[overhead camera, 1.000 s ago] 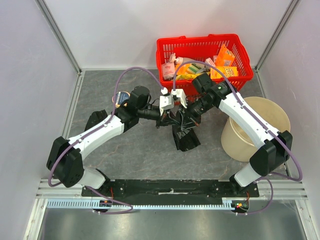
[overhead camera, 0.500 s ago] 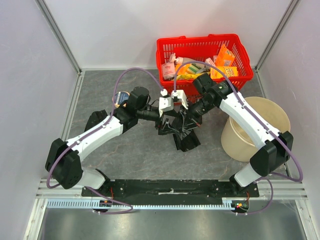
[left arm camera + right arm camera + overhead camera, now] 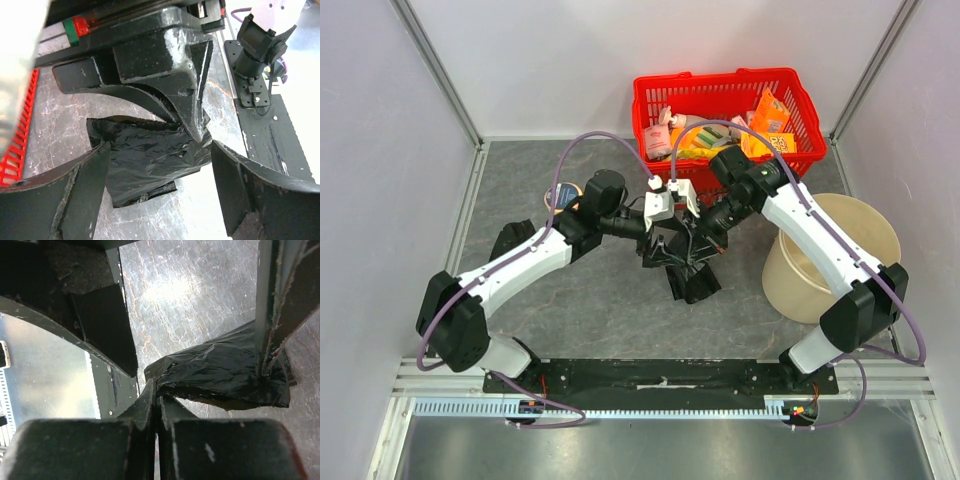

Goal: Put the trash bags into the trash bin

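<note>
Centre of the top view: one black trash bag (image 3: pixel 692 282) hangs crumpled from the right gripper above the grey mottled table (image 3: pixel 590 310), and both arms reach in to meet over it.

Left gripper (image 3: pixel 160 150): jaws spread wide. In its wrist view the two fingers stand either side of the bag, neither pressing it, so it holds nothing.

Right gripper (image 3: pixel 157 390): fingers pressed together. In its wrist view their tips sit at the near edge of the bag with a fold of black film caught between them, so I log it as pinching the bag. The left wrist view agrees: the right arm's finger comes down onto the top of the bag.

Trash bin (image 3: pixel 795 285): beige round bucket at the right of the top view, upright and well apart from the bag. The right arm's forearm crosses over its rim.

Left of the top view: a second dark bag-like shape (image 3: pixel 510 240), partly under the left forearm. I cannot tell its form.

Upper middle: red basket (image 3: pixel 715 82) with packaged goods against the back wall.
</note>
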`<action>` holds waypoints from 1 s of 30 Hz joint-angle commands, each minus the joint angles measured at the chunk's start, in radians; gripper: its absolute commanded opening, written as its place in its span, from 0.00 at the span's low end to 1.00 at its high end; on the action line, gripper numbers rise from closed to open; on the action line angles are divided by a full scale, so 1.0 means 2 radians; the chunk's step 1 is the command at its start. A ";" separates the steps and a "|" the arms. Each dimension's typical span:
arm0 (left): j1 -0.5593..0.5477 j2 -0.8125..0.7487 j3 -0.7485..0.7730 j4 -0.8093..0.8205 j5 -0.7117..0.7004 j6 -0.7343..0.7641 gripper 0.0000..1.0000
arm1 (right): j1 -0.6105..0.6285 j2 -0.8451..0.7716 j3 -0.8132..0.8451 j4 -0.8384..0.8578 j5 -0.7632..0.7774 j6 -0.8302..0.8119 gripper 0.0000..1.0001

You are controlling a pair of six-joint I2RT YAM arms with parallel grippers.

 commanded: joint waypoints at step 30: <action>-0.007 -0.018 -0.025 0.078 0.022 -0.079 0.78 | 0.002 -0.015 0.057 0.029 -0.052 -0.008 0.00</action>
